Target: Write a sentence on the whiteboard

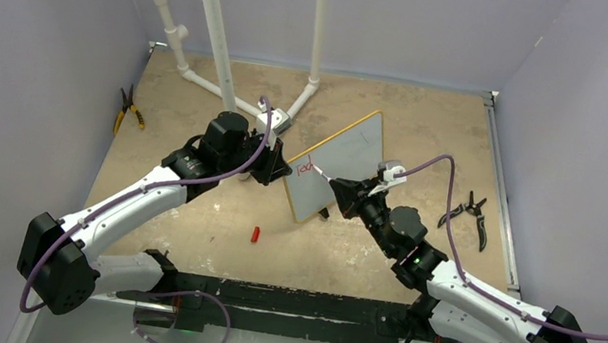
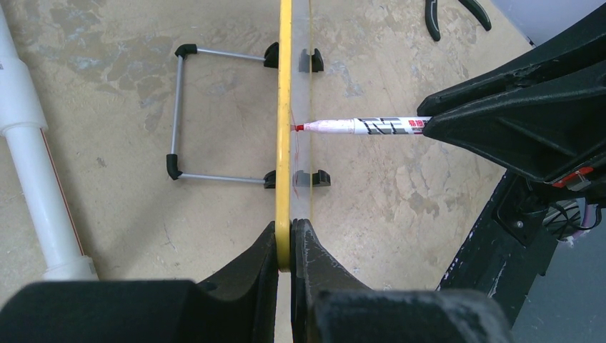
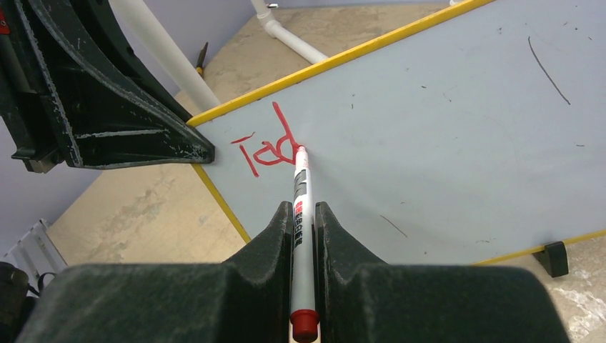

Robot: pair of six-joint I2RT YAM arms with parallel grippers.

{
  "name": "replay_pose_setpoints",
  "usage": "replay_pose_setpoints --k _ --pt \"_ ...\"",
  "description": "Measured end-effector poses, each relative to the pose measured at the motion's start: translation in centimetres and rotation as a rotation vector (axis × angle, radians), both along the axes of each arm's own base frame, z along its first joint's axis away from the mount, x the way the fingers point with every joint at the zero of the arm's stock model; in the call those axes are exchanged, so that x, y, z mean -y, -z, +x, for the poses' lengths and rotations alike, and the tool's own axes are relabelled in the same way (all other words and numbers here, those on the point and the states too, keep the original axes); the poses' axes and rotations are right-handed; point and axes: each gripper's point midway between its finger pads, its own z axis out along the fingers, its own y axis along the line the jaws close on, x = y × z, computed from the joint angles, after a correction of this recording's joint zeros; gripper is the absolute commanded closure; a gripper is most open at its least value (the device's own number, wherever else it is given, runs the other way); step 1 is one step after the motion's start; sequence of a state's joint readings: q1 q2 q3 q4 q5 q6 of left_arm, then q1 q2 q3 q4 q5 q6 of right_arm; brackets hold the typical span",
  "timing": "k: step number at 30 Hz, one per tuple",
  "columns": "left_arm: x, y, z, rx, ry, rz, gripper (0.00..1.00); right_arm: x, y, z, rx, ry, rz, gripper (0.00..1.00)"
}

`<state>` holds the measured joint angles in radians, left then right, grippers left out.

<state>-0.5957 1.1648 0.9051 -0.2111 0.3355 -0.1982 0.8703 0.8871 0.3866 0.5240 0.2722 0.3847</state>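
The whiteboard (image 1: pixel 339 163), white with a thin yellow frame, stands tilted on the table on black feet and a wire stand (image 2: pixel 176 114). My left gripper (image 2: pixel 288 243) is shut on its yellow edge (image 2: pixel 285 107), at the board's left end in the top view (image 1: pixel 276 168). My right gripper (image 3: pixel 304 221) is shut on a white marker (image 3: pixel 301 207) with a red tip, also seen in the left wrist view (image 2: pixel 357 126). The tip touches the board at the end of red letters reading "Tod" (image 3: pixel 266 148), the start of the sentence, near the upper left corner (image 1: pixel 304 168).
A red marker cap (image 1: pixel 256 234) lies on the table in front of the board. Yellow-handled pliers (image 1: pixel 127 110) lie at the far left, black pliers (image 1: pixel 472 215) at the right. White pipes (image 1: pixel 213 24) rise at the back. A thin dark stroke (image 3: pixel 549 63) marks the board.
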Motion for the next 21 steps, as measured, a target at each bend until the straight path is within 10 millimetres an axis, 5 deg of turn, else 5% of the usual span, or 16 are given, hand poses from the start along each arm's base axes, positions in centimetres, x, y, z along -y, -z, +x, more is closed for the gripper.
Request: replay_pose_setpoints --k 21 --pt "0.1 0.0 -0.1 0.000 0.005 -0.003 1.00 0.9 -0.9 -0.2 0.015 0.025 0.014 1.00"
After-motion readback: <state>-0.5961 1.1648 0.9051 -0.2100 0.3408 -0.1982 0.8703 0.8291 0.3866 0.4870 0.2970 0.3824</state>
